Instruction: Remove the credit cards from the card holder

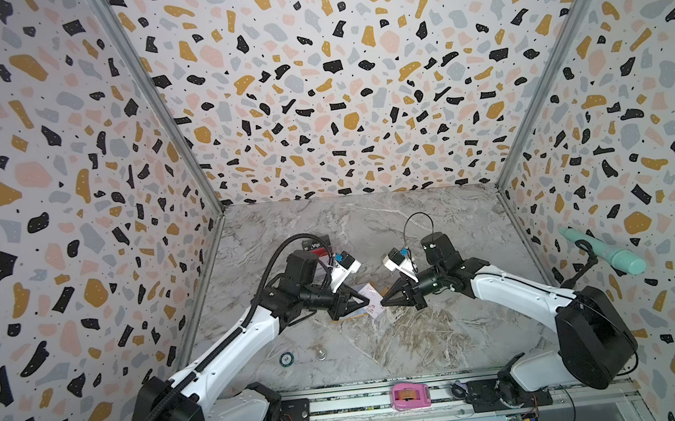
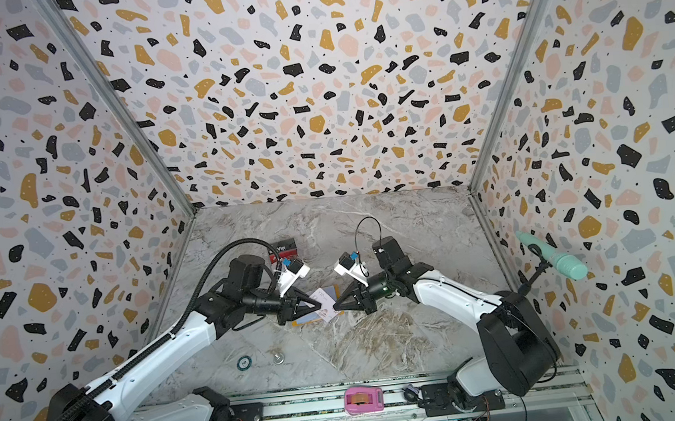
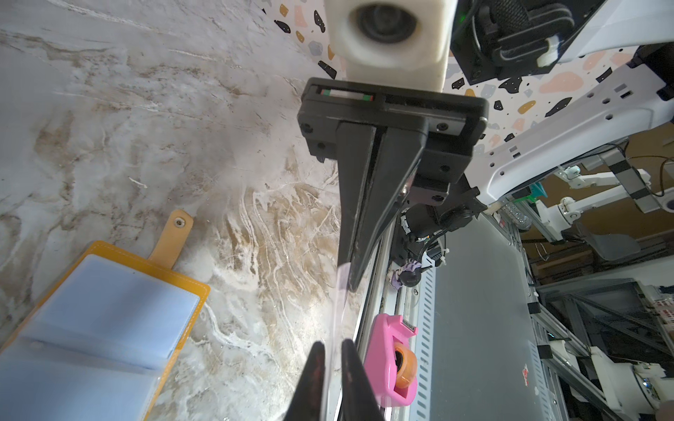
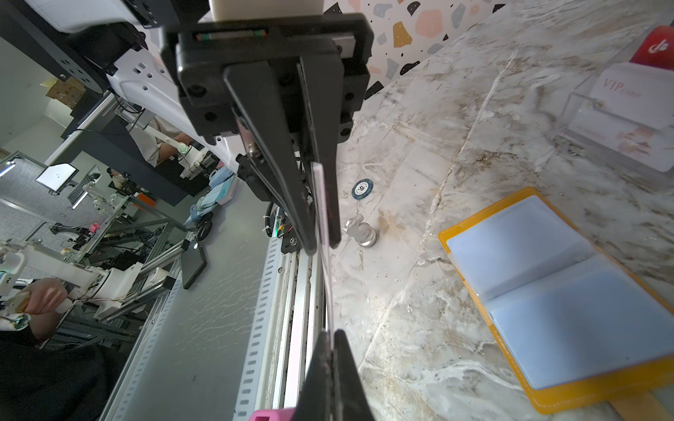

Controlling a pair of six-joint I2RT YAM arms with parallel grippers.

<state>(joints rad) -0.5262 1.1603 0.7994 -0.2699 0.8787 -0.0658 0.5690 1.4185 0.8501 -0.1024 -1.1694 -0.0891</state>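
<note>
The right gripper held the white card on edge, fingers clamped together on one end. The left gripper bracketed the other end; whether its fingers gripped could not be told. The card holder lay open on the marble table below.

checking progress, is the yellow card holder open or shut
Open: the mustard-yellow leather-like card holder lies spread flat, both bluish sleeve pages showing.

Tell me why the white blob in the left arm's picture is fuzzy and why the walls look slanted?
Left wrist view: the white camera housing is very near the lens, so out of focus; the card holder looks sharper. Both top views: the wide lens makes the speckled walls fan outward. Right wrist view: the white card, edge-on, is a thin pale streak.
</note>
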